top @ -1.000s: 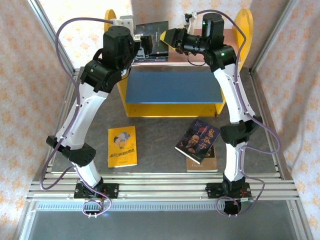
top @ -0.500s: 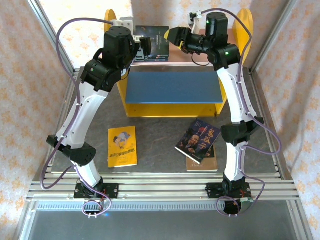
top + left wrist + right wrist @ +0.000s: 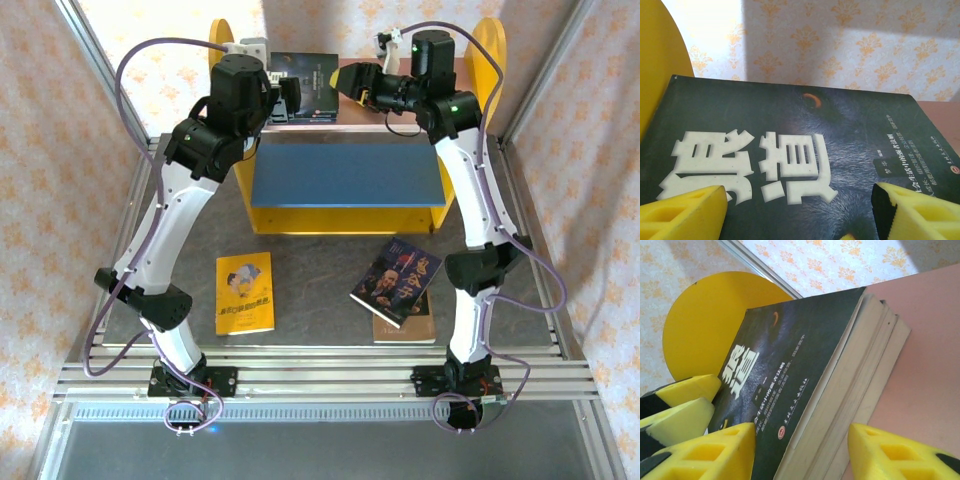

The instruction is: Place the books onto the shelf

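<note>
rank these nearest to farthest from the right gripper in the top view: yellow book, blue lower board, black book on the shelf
1. black book, just left of the right gripper
2. blue lower board, centre of frame
3. yellow book, on the table, left side

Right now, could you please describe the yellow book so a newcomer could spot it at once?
Start at the shelf at the table's far end. On the table before it, left side, the yellow book lies flat, alone. Rightward, a dark book lies on a brown book; only this one is yellow.
</note>
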Robot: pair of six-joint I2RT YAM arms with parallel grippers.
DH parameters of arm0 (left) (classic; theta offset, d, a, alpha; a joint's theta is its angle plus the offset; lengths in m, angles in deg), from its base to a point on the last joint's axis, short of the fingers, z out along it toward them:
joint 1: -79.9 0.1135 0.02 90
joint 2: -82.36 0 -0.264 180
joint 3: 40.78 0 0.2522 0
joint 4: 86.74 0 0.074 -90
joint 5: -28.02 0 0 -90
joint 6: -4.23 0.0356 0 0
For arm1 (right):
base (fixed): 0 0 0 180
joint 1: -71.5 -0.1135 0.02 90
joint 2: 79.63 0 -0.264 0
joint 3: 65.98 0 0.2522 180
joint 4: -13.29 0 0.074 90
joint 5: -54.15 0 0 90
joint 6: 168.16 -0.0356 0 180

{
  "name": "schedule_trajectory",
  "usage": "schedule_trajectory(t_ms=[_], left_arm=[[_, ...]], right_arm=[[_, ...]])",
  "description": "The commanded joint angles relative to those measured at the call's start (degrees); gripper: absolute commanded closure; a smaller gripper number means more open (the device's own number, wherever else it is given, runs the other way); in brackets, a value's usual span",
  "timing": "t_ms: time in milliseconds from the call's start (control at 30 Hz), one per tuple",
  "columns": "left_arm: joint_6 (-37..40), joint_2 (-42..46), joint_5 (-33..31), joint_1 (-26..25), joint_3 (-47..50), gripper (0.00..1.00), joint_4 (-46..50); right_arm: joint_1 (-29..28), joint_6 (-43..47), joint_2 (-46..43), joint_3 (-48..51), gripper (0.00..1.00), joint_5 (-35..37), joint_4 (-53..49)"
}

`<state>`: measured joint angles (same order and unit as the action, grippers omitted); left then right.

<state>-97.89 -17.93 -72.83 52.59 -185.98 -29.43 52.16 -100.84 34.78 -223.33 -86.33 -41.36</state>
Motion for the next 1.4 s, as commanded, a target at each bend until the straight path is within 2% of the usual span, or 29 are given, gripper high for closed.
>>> schedule_trajectory(t_ms=[0, 300, 600, 733, 933, 1367], left_arm=[[-0.6, -0.5, 0.4, 0.5, 0.2, 0.24, -0.2], [-0.6, -0.4, 0.4, 0.8, 0.3, 0.24, -0.1], [-0.4, -0.2, 0.4, 0.9, 0.6, 0.24, 0.0], [-0.4, -0.2, 0.6, 0.9, 0.7, 0.25, 0.0], [-0.3, -0.3, 0.5, 0.9, 0.7, 0.25, -0.1], [-0.1, -0.5, 0.8, 1.0, 0.6, 0.24, -0.6]], right_arm=[[-0.4, 1.4, -2.0, 1.4, 0.51, -1.8, 1.3], [-0.6, 1.9, -4.0, 5.0, 0.60, -2.2, 4.1], [-0.5, 2.1, -10.3, 15.8, 0.64, -1.5, 11.8], [-0.6, 2.5, -11.3, 17.9, 0.69, -1.9, 12.9], [-1.1, 3.2, -11.1, 17.8, 0.77, -3.7, 13.3], [-3.0, 5.1, -8.6, 13.4, 0.78, -4.2, 10.5]])
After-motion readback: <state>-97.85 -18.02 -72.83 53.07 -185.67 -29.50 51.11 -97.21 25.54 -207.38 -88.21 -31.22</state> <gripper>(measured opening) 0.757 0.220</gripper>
